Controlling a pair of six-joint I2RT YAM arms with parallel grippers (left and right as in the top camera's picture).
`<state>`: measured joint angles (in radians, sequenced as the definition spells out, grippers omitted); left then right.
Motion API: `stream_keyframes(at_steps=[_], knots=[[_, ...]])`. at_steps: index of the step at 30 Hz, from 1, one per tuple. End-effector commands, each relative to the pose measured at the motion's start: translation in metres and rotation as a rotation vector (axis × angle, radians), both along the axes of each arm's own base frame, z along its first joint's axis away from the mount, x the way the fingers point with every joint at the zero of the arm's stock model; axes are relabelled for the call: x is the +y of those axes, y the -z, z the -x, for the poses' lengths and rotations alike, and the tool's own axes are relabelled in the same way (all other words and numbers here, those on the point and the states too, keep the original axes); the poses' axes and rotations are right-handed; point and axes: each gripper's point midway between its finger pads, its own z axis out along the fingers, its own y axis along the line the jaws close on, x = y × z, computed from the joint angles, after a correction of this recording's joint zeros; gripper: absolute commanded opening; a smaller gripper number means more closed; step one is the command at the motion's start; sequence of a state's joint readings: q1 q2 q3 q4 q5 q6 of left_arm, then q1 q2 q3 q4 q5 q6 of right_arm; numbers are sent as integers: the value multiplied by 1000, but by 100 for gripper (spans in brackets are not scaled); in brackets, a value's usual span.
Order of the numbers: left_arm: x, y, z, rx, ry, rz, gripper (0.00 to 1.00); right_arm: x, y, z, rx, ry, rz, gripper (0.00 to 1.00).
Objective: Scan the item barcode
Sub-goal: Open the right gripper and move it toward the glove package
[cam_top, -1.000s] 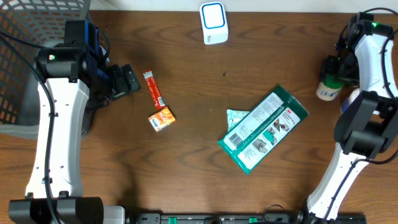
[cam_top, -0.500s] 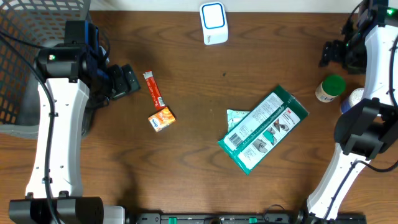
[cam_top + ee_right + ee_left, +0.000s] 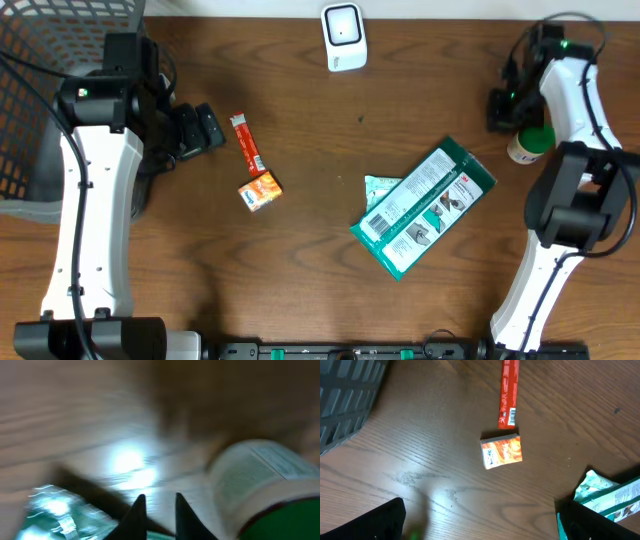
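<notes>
Overhead: brown counter [image 3: 300, 300] w/ a white scanner [image 3: 343, 37] at the back edge, centre. The right tool [image 3: 498, 107] hangs just beside a green-capped bottle [image 3: 530, 143] at far right, not around it. The bottle stands upright & looks like the item to scan, tho that's a guess. Mid-counter lies a green pack [image 3: 425, 205]. Further left are an orange box [image 3: 260, 190] & a red stick [image 3: 247, 143], nr the left tool [image 3: 205, 128], w/ a basket [image 3: 50, 60] in the left corner. Left wrist: left tool [image 3: 487, 527] spread wide, empty, over bare wood. Box [image 3: 502, 451] & stick [image 3: 509, 395] lie ahead, just apart. Right wrist: blurred. Right tool [image 3: 156, 507] has its fingers nearly pressed together, pinching nothing, w/ the bottle [image 3: 265, 480] off to one side & a shiny green edge, prob. the pack, at the other. Risks: w/ fingers closed outside the bottle, a sideways move could knock it over & set it rolling. A grip needs the fingers spread first. On the round body a grasp may slip or cover the barcode. The label may also face away from the scanner, giving no read.
</notes>
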<state>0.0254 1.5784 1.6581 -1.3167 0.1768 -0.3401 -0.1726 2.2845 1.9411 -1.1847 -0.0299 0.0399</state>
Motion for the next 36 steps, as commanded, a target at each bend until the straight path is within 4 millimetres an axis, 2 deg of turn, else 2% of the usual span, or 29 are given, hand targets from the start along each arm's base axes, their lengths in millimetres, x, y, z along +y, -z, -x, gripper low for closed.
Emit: stream_keyframes(at_steps=[1,12,16,18,20,22,25,26,27,29,30,31,32,36], knots=[[1,-2,3,-5,-7,-5,99,-38,1,9,28,108,177,11],[1,-2,3,-5,-7,-5,99,-85,-1,46,126,232,194,15],[1,-2,3,-5,-7,-5,99,-100,-2,52,127,274,178,17],[1,-2,3,-5,-7,-5,99,-100,-2,51,117,281,150,20],[1,-2,3,-5,-7,-5,99,-94,-4,47,100,275,109,22],[1,-2,3,-5,-7,-5,99,-79,-11,40,66,225,21,27],[1,-2,3,-5,-7,-5,99,-52,-33,26,-7,164,-125,38],[1,-2,3,-5,-7,-5,99,-42,-45,22,-35,150,-173,44],[1,-2,3,-5,-7,-5,99,-25,-69,18,-77,134,-246,58],[1,-2,3,-5,-7,-5,99,-11,-92,18,-107,121,-304,77],[1,-2,3,-5,-7,-5,99,-5,-101,19,-122,115,-327,81],[1,-2,3,-5,-7,-5,99,0,-111,19,-144,108,-346,93],[1,-2,3,-5,-7,-5,99,4,-119,19,-160,103,-358,99],[1,-2,3,-5,-7,-5,99,20,-136,25,-171,105,-437,99]])
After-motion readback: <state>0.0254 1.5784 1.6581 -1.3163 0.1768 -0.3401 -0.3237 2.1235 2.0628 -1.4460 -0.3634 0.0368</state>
